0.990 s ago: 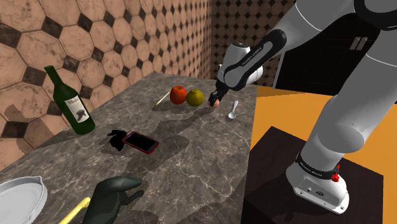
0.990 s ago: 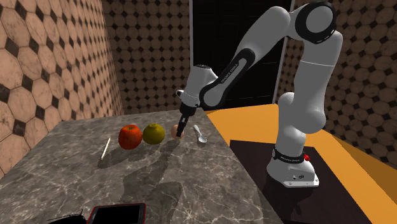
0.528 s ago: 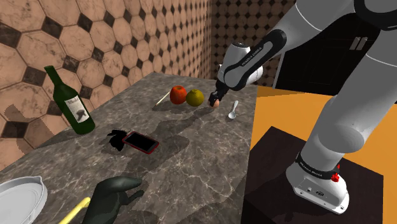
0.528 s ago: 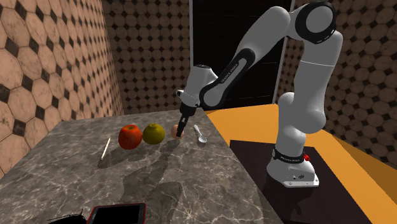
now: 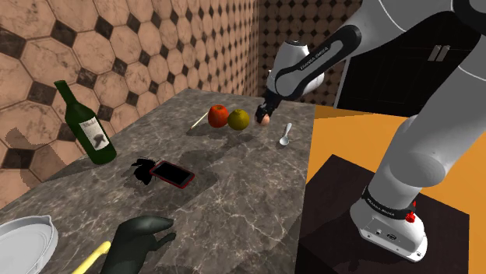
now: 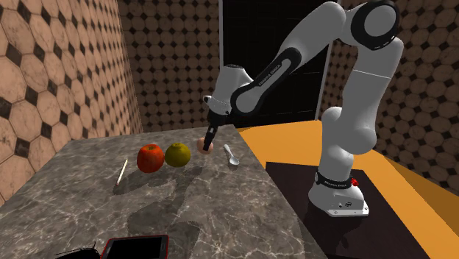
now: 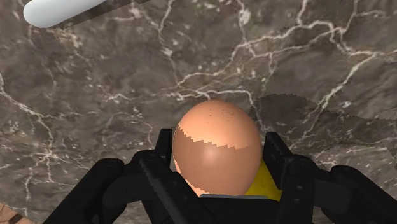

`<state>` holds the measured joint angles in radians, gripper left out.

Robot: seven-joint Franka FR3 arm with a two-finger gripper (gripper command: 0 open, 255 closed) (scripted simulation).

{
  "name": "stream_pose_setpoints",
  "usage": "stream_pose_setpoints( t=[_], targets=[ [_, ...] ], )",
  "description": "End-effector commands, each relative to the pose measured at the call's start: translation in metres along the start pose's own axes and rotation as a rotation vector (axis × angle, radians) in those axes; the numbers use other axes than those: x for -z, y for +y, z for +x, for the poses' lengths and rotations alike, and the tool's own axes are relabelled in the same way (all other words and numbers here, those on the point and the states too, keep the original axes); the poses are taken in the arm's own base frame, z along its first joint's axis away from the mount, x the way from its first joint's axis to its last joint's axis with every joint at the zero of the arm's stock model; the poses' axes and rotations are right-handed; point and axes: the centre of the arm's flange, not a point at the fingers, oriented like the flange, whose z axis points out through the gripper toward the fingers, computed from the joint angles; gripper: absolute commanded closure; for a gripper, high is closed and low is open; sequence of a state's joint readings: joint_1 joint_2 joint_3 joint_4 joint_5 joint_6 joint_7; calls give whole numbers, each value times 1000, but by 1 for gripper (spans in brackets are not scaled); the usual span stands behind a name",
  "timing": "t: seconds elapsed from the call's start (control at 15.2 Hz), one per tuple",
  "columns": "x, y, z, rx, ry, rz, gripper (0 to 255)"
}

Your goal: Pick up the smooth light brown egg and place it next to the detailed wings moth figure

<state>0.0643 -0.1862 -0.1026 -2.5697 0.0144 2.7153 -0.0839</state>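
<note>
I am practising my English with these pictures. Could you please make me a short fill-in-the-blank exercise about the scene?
1. The gripper is shut on the ____.
2. The small white ____ lies on the table.
3. The bottle is ____ in colour.
Missing words: egg; spoon; green.

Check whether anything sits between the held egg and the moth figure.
Mostly bare counter. The red phone lies beside the moth figure on the side facing the egg, and the green fruit sits near the route's start.
</note>
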Motion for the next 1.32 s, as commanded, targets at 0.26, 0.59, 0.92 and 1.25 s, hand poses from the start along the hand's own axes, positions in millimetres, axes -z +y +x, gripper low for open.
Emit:
stream_pose_setpoints(
  t=[0.26,0.59,0.92,1.25],
  targets=[
    [31,0,9,0,0,0,255],
    [56,0,18,0,0,0,255],
    [81,0,26,0,0,0,255],
    [106,0,35,0,0,0,255]
  ],
)
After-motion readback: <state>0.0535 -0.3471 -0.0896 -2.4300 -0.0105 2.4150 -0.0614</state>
